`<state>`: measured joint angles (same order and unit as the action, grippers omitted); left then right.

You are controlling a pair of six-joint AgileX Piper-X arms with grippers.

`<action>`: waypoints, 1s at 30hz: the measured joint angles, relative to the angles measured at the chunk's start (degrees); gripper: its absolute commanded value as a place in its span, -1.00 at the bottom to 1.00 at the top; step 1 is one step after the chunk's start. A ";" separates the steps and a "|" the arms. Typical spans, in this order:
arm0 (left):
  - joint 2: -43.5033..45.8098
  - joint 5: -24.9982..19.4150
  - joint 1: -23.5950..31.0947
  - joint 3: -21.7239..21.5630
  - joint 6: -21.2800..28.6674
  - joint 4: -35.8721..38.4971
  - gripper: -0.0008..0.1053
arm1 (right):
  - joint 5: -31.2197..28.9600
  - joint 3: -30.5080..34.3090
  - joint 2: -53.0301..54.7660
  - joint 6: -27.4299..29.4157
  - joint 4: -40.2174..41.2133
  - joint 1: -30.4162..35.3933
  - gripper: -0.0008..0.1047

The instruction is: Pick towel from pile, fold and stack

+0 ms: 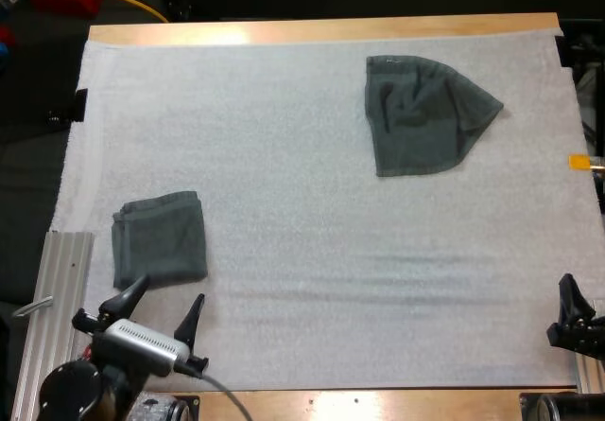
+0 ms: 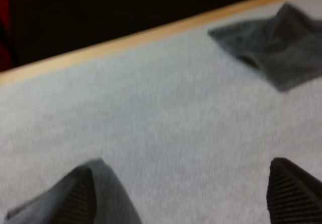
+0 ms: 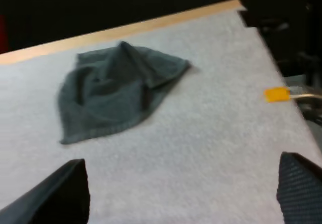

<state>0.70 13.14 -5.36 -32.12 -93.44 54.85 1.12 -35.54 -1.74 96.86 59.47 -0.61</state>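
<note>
Dark grey-green and folded into a neat square, one towel point(image 1: 159, 239) lies at the near left of the white mat point(image 1: 284, 203) that covers our wooden table point(image 1: 321, 30). Just on the near side of that folded towel, our left gripper point(image 1: 171, 290) hovers with its two black fingers spread wide, clear of the cloth and holding nothing; the left wrist view shows bare mat between the fingers point(image 2: 80, 196). Well apart from it, toward the far right of the mat, the crumpled towel point(image 1: 421, 115) lies in a loose, rounded heap, one corner pointing right, short of the table's far edge. At the near right edge, our right gripper point(image 3: 182, 161) likewise stands wide open and empty, its fingers point(image 3: 297, 191) well short of the crumpled towel and touching nothing.
</note>
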 measured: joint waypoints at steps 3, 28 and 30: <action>-2.03 3.18 -0.12 -2.68 -0.03 -0.28 0.28 | 3.56 -2.68 -3.42 -0.08 0.00 0.00 0.42; -28.46 11.69 -15.47 -17.44 -0.03 0.04 0.28 | 26.50 -12.43 -26.68 0.05 -0.22 0.00 0.42; -28.95 11.68 -15.47 -17.44 -0.03 -0.10 0.28 | 26.50 -12.43 -28.29 0.05 -0.75 0.00 0.42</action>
<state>-28.25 24.82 -20.83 -49.55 -93.46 54.75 27.62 -47.98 -30.03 96.91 58.72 -0.61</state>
